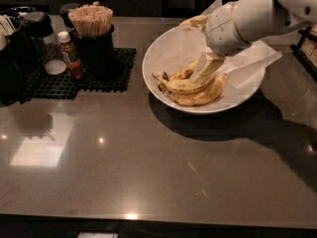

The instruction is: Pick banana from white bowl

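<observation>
Three bananas (195,87), one white bowl (154,58), one gripper (204,72) over it.

The pale claw (205,69) reaches down from the right into the white bowl (148,68), its tip just above the pile of fruit; the banana (182,87) lies across the middle, with two other bananas (200,97) touching it; a crinkled paper liner (252,66) spills over the rim; to the left on the dark surface (148,172), a black mesh mat (54,83) carries a small sauce bottle (71,56) and a dark cup of wooden sticks (91,21).
</observation>
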